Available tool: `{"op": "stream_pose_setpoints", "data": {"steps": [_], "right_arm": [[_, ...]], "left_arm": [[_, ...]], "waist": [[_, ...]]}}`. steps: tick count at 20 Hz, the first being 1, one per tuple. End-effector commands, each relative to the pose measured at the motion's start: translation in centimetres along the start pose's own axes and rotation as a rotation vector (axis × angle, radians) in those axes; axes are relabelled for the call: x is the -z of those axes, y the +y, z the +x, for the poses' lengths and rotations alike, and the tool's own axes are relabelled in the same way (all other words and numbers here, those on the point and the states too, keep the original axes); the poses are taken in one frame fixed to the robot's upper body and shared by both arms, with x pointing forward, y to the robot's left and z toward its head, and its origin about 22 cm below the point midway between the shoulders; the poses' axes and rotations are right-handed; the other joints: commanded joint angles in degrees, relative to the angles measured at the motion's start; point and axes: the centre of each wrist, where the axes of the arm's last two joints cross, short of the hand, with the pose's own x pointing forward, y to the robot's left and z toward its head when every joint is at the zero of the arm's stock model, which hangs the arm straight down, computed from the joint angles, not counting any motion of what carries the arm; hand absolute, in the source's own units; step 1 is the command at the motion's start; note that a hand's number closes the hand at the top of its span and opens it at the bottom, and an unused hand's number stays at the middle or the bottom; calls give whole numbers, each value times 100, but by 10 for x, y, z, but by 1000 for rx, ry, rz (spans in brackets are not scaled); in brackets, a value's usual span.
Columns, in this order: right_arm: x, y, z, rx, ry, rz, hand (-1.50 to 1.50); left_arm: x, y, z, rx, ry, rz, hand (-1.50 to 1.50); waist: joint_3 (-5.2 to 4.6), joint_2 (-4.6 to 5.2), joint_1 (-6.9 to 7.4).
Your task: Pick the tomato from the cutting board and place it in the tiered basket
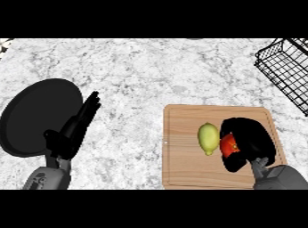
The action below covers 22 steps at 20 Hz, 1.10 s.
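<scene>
A wooden cutting board (186,147) lies at the lower right of the counter. On it a red tomato (229,145) shows only in part, because my right hand (252,140) is curled over and around it from the right. A yellow-green lemon-like fruit (208,138) lies just left of the tomato on the board. The black wire tiered basket (294,73) stands at the upper right edge. My left hand (78,124) rests open at the left, fingers straight and pointing up.
A dark round plate (35,116) lies at the left, partly behind my left hand. The marble counter (156,75) stretches between the board and the basket.
</scene>
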Motion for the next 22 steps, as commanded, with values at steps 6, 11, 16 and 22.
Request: {"op": "stream_pose_setpoints", "data": {"steps": [6,11,16,22], "right_arm": [[-9,-26,-110,82,424,-155,150],[-43,-52,-223,168,879,-308,150],[-81,-95,-234,480,785,-597,150],[-129,-157,-228,499,626,-840,150]], "left_arm": [[-13,12,-7,2,18,48,0],[-21,25,-12,-2,36,118,0],[-20,23,-14,5,15,79,0],[-14,5,-9,-24,2,13,0]], "waist": [[12,-49,-312],[14,-84,-683],[-2,-75,-424],[-3,-31,-171]]}}
